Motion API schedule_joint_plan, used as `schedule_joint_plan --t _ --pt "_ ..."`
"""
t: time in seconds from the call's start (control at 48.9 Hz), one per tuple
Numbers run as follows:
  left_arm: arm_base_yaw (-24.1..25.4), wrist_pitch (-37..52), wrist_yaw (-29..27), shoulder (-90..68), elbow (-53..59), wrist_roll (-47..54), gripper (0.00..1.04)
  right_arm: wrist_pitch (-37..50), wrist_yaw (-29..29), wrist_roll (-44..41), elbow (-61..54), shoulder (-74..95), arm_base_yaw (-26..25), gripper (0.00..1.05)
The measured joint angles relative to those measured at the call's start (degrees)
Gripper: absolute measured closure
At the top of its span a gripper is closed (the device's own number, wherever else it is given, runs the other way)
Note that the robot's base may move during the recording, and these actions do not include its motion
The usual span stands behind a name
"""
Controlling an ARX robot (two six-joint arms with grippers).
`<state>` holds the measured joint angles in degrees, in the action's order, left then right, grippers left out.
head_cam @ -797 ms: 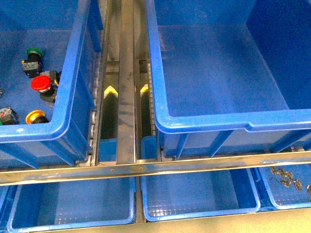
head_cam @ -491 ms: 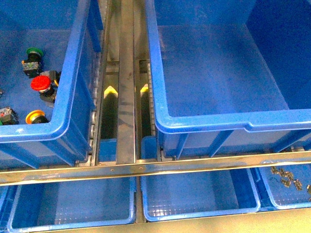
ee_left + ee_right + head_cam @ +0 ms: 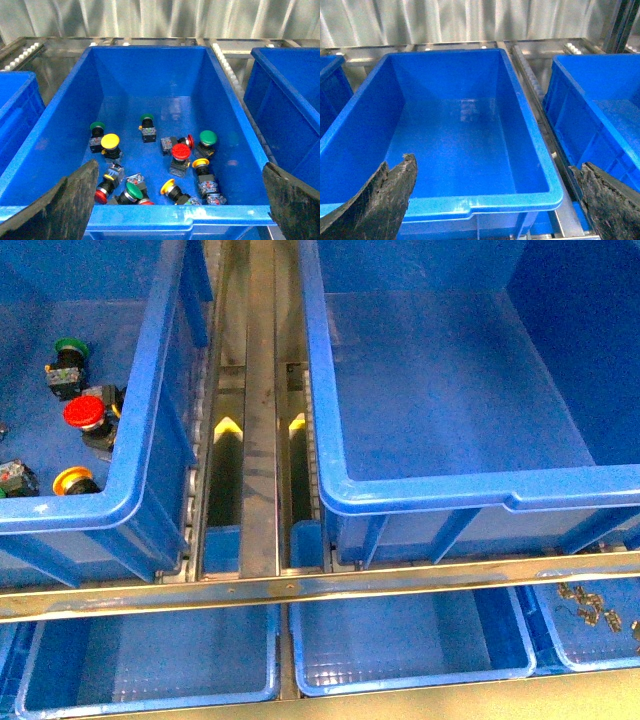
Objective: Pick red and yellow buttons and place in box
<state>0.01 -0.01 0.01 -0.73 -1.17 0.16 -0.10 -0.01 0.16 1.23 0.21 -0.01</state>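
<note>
the red push-button [image 3: 84, 413] [image 3: 180, 151] lies in the left-hand blue bin [image 3: 142, 420] [image 3: 175, 214], near the bin's right wall and toward its near end. the yellow push-button [image 3: 73, 480] [image 3: 201, 163] lies just beside it, closer to the near rim. around them on the bin floor, in the left wrist view, are green-capped push-buttons [image 3: 207, 137], 2 more yellow-capped ones and other red-capped ones, all loose and tipped at various angles.

the box [image 3: 430, 495] [image 3: 485, 202] stands to the right of that bin, across a metal roller rail [image 3: 260, 440]; its floor is bare in both the front and right wrist views.

the left end effector [image 3: 179, 165] hangs above the near rim of the button bin, its 2 fingers [image 3: 70, 200] spread wide at the edges of the view, with nothing between them. the right end effector [image 3: 496, 162] hangs likewise above the near rim of the box, fingers [image 3: 385, 195] spread wide, gripping nothing. neither arm shows in the front view.

below the front rail sit shallow blue trays [image 3: 150, 660]; the rightmost one holds a few small metal parts [image 3: 590, 605].
</note>
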Motion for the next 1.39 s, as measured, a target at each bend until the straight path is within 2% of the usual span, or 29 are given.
schedule_joint_plan --t 0.715,0.736,0.838,0.879,1.022,1.165,1.39 --pt "0.0 0.0 0.0 0.0 0.0 0.0 0.08 0.0 0.0 0.0 0.0 0.0 0.0 0.06" --pt "-0.37 -0.96 -0.74 -0.83 -0.31 -0.66 0.08 0.0 0.0 0.0 0.0 0.0 0.0 0.06" --pt "-4.63 -16.02 -13.38 -14.34 -8.37 -11.85 0.08 0.0 0.17 0.0 0.0 0.0 0.0 0.06" --pt "-4.92 -15.98 -14.01 -22.18 -11.67 -15.37 0.08 0.0 0.13 0.0 0.0 -0.02 0.0 0.06" --pt "-4.26 -6.47 -10.54 -41.18 -20.52 -17.09 0.08 0.0 0.0 0.0 0.0 -0.02 0.0 0.06" --pt "-1.66 1.03 -4.11 -55.54 -28.57 -11.41 0.08 0.0 0.02 -0.02 0.0 -0.02 0.0 0.06" --pt "3.65 1.86 7.17 -75.43 -41.42 2.38 0.08 0.0 0.02 0.0 0.0 -0.02 0.0 0.06"
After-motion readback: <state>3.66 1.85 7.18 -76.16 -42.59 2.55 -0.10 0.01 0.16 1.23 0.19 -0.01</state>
